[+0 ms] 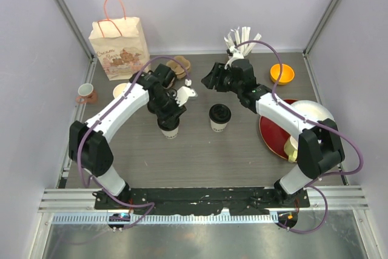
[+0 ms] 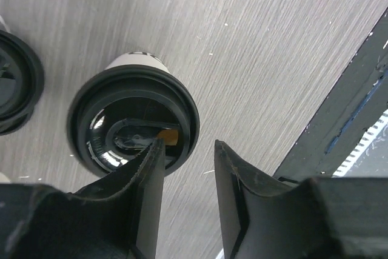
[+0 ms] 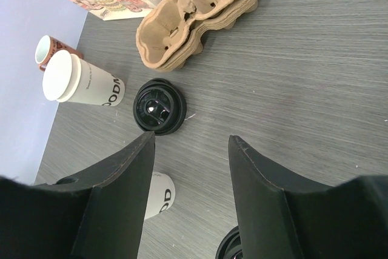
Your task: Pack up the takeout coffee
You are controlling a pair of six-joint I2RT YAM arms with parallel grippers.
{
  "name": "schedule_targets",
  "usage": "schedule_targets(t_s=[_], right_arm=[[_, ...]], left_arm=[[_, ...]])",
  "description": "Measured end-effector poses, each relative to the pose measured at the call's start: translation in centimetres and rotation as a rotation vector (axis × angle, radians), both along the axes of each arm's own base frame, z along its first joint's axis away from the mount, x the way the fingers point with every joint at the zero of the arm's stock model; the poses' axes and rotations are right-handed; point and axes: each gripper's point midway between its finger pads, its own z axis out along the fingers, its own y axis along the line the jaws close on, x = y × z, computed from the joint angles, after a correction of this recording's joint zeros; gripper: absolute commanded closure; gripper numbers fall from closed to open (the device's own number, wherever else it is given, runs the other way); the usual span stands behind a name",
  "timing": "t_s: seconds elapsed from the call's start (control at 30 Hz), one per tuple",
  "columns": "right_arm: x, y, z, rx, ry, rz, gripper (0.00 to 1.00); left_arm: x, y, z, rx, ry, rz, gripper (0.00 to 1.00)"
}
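Left gripper [image 2: 188,150], jaws half-parted above the black-lidded cream paper cup [image 2: 130,113], is clear of its lid; right gripper [image 3: 191,144] gapes empty.

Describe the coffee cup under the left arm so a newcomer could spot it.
Start at the printed paper bag in the back left corner and come toward the arms, past the cardboard cup trays. There stands a small white paper cup with a black lid, directly under the left end effector; its lidded twin to the right stands in the open.
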Motion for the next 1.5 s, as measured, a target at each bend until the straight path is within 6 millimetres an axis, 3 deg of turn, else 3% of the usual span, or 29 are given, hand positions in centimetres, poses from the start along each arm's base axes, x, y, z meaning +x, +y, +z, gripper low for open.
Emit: schedule_targets(t_s=[0.17,0.3,0.37,0.47,0.53,0.63,0.7,0.87,1.17,1.5], right_arm=[[-0.7,1.2,0.1,-0.008,0.002,0.043,0.37],[-1.6,4.1,0.3,-0.023,-0.006,0.127,0.33],[-2.5,5.8,-0.1,-0.041,0.002,0.184,0.32],[-3.8,7.6,-1.2,-0.060,0.031,0.255,0.28],[-4.9,8.6,-2.4,-0.073,0.066,0.302,0.26],[-6.4,9.6,-4.4,-0.103,0.120,0.357,0.21],[-7.3,10.0,-5.5,-0.124,0.147,0.385,0.10],[-8.6,10.7,-7.5,-0.164,0.188,0.426,0.09],[-9.6,11.9,-8.6,-0.183,0.205,0.463,0.18],[-9.9,13.1,-8.8,-0.177,0.197,0.487,0.23]], left_arm=[[1.4,-0.7,3.4,-0.046,-0.057,0.027,0.54],[2.3,-0.6,5.5,-0.090,-0.088,0.077,0.53],[2.7,0.2,6.1,-0.114,-0.075,0.148,0.53],[4.3,3.2,6.4,-0.157,-0.053,0.363,0.51],[5.1,5.9,6.0,-0.177,-0.030,0.526,0.50],[4.7,8.5,4.5,-0.184,0.033,0.715,0.49],[3.5,8.5,3.1,-0.188,0.100,0.789,0.49],[1.7,7.3,0.2,-0.207,0.241,0.908,0.48],[3.8,7.1,-0.7,-0.304,0.291,1.077,0.58],[3.8,7.1,-2.3,-0.343,0.348,1.149,0.60]])
